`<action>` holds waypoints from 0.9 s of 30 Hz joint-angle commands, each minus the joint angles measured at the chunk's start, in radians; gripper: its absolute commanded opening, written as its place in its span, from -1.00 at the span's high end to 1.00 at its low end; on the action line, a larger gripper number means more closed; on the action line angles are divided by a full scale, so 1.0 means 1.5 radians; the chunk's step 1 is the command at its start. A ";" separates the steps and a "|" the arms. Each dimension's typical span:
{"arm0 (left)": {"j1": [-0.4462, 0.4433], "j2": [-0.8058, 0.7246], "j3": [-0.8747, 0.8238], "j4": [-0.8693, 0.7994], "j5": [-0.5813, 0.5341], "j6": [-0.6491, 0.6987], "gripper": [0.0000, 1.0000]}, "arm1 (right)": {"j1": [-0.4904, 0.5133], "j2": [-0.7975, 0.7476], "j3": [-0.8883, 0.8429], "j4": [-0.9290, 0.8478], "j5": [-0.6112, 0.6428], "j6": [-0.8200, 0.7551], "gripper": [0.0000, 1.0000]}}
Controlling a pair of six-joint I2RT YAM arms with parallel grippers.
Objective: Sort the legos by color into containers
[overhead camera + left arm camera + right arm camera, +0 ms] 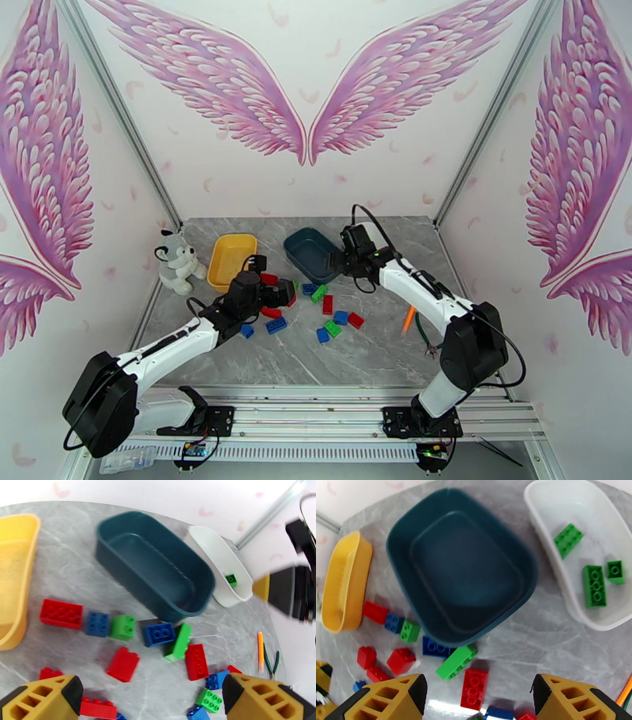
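Red, green and blue legos [327,305] lie scattered on the grey table in front of the trays. The yellow tray [231,260] and the dark teal tray [312,254] are both bare inside. In the right wrist view the white tray [572,507] holds three green legos [594,585]. My left gripper [282,294] hovers open and empty over the left of the pile, near a red brick [123,664]. My right gripper [345,263] hangs open and empty above the gap between the teal tray [466,570] and the white tray, with a red brick [474,687] between its fingers' line.
A plush husky [177,262] sits left of the yellow tray. An orange pen [408,319] and green-handled pliers [272,663] lie right of the pile. Walls close the table on three sides.
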 commanded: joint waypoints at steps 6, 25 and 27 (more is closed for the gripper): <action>0.050 -0.033 -0.029 -0.003 0.029 -0.032 -0.98 | 0.062 0.051 -0.056 0.069 0.026 -0.038 -0.71; 0.060 -0.030 -0.029 0.000 0.054 -0.045 -0.97 | 0.090 0.225 0.007 0.108 0.042 -0.140 -0.76; 0.059 -0.030 -0.029 0.001 0.055 -0.045 -0.97 | 0.090 0.235 0.016 0.107 0.047 -0.143 -0.76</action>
